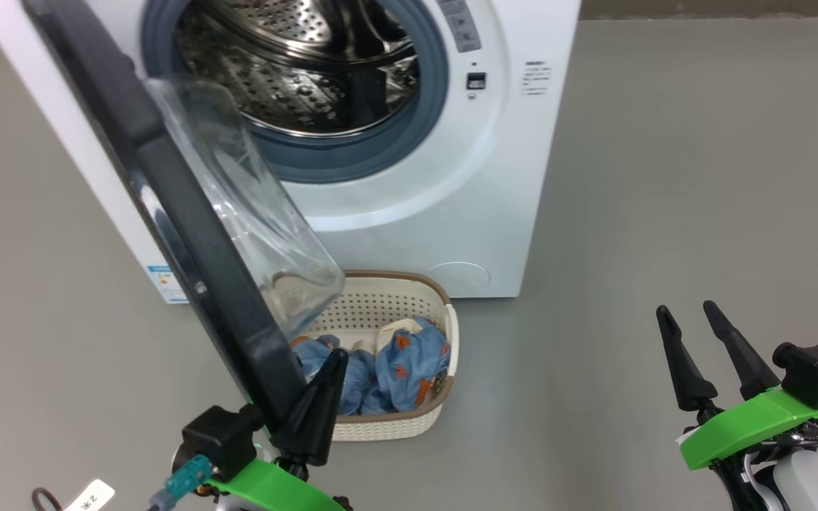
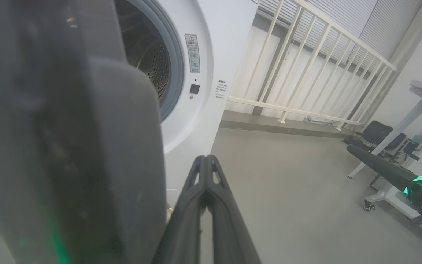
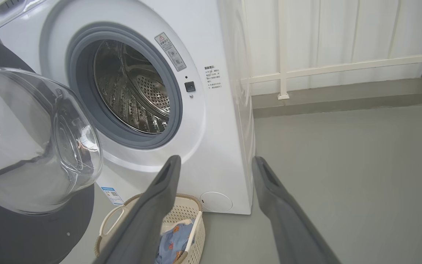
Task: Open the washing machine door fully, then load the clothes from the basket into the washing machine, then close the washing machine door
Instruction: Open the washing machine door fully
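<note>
Head view: the washing machine (image 1: 451, 227) stands at the far centre with its steel drum (image 1: 295, 71) exposed. The washing machine door (image 1: 189, 234) is swung out toward the near left and seen almost edge-on, its glass bowl bulging to the right. The left gripper (image 1: 336, 358), jaws clenched on nothing, lies just beside the door's near lower edge, on the inner face; whether it touches cannot be told. The right gripper (image 1: 684, 306), jaws released and empty, hovers at the near right, well apart from everything.

The basket (image 1: 409, 280) sits on the floor in front of the machine, its left part overhung by the door, with the clothes (image 1: 409, 362) heaped inside.

Step in hand, as judged: the first, opening the door fully, since the door stands roughly square to the machine front and no garment is loaded. The next move calls for the closed left fingers to press the inner face farther left and away, until the door clears the basket.
</note>
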Robot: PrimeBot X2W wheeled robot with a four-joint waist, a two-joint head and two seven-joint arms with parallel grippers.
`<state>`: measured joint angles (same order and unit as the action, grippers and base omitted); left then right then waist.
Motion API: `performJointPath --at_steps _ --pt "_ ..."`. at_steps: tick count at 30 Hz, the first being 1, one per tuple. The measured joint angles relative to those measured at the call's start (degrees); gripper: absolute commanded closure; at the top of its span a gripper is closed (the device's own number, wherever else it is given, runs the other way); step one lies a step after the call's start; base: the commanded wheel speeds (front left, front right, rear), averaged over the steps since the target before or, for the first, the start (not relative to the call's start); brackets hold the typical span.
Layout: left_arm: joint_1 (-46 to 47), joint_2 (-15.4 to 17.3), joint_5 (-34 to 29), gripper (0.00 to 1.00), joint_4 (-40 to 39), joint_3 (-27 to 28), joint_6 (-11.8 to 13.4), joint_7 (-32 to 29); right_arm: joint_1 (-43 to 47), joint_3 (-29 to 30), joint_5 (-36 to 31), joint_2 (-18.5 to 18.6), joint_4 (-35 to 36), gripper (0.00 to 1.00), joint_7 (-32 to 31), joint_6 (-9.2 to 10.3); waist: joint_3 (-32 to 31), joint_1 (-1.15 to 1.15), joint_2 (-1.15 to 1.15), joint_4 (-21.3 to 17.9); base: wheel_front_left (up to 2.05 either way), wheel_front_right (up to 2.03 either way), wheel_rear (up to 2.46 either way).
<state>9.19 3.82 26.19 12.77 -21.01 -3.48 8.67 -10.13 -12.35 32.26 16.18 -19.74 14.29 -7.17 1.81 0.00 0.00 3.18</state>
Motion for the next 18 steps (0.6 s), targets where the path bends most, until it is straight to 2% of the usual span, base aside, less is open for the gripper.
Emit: performJointPath --at_steps 12,18 --pt "-0.96 0.96 0.52 1.0 -0.12 0.1 0.11 -0.1 0.1 0.88 0.01 -0.59 0.0 0.0 0.0 0.0 -0.6 0.0 0.0 6.49 0.0 0.0 0.0" --pt "-1.2 1.98 0.92 1.0 -0.12 0.78 1.13 -0.42 0.12 1.12 0.0 -0.86 0.0 0.0 0.0 0.0 -0.86 0.0 0.0 9.53 0.0 0.0 0.0"
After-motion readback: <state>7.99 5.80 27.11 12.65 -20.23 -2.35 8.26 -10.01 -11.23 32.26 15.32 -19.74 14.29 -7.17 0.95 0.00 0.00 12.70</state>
